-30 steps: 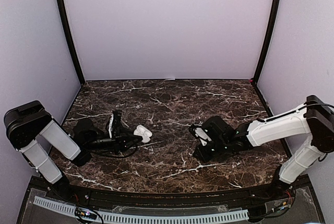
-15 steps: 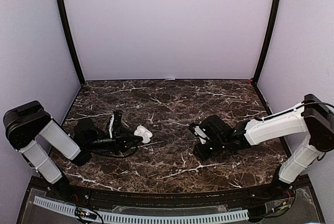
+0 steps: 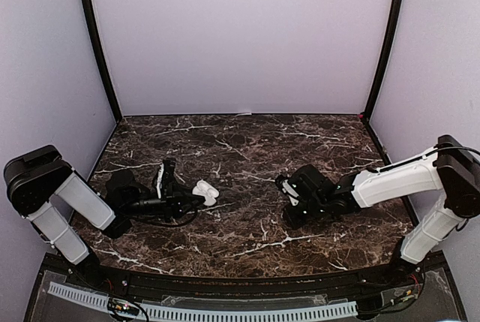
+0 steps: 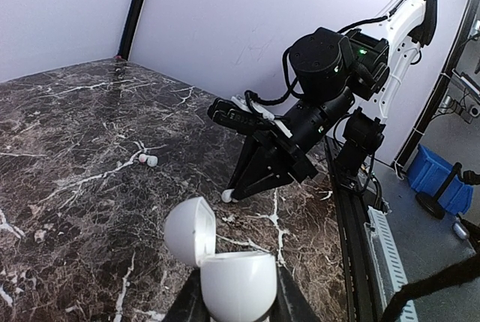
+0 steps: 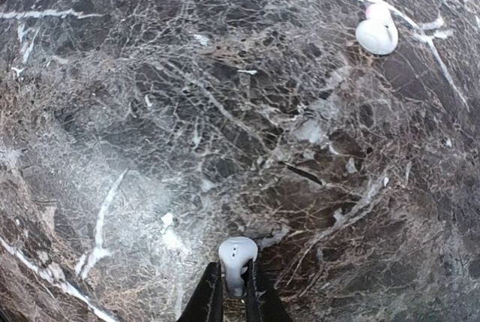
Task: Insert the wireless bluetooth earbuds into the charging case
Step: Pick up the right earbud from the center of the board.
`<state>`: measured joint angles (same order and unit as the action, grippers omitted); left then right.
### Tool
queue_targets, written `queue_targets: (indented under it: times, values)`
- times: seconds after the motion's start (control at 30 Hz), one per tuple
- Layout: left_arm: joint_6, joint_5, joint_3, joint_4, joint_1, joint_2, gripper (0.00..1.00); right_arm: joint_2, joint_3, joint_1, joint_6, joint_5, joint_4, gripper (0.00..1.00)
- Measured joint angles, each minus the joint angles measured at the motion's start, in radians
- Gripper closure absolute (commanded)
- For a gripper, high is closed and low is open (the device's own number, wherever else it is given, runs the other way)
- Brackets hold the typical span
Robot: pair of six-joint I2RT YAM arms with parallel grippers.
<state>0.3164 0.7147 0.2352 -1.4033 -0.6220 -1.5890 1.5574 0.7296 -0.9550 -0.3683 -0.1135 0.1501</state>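
Observation:
The white oval charging case (image 4: 238, 284) stands with its lid (image 4: 189, 230) hinged open, and my left gripper (image 4: 236, 308) is shut on its body; from above the case (image 3: 205, 191) lies left of centre. My right gripper (image 5: 234, 286) is shut on a white earbud (image 5: 237, 256), pinched by its stem, low over the marble. The left wrist view shows that earbud (image 4: 226, 196) at the right gripper's tips, about a case-length beyond the open case. A second white earbud (image 5: 376, 33) lies loose on the table, also visible as a small bud (image 4: 148, 159) further off.
The dark marble table (image 3: 240, 142) is bounded by lilac walls and two black corner posts (image 3: 99, 44). The right arm (image 3: 390, 179) reaches in low from the right, and the left arm (image 3: 82, 202) lies along the left side.
The right gripper has moved a little right and toward the far side and narrowed onto the earbud. The left gripper and the case have stayed put.

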Motion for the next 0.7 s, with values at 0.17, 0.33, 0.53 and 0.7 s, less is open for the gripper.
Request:
queue_targets:
  times: [0.17, 0.33, 0.53, 0.7]
  values:
    - [-0.002, 0.002, 0.0, 0.001, 0.0, 0.0, 0.84, -0.02, 0.0, 0.001, -0.005, -0.007, 0.019, 0.97]
    - [-0.006, 0.013, 0.0, 0.001, -0.002, 0.0, 0.84, -0.08, -0.004, 0.002, 0.0, -0.003, 0.03, 1.0]
    - [-0.018, 0.043, 0.011, 0.001, -0.011, 0.0, 0.84, -0.173, -0.03, 0.002, 0.038, 0.067, -0.003, 1.0]
    - [-0.019, 0.082, 0.014, -0.004, -0.026, -0.003, 0.86, -0.25, -0.087, -0.002, 0.066, 0.153, -0.086, 1.0]
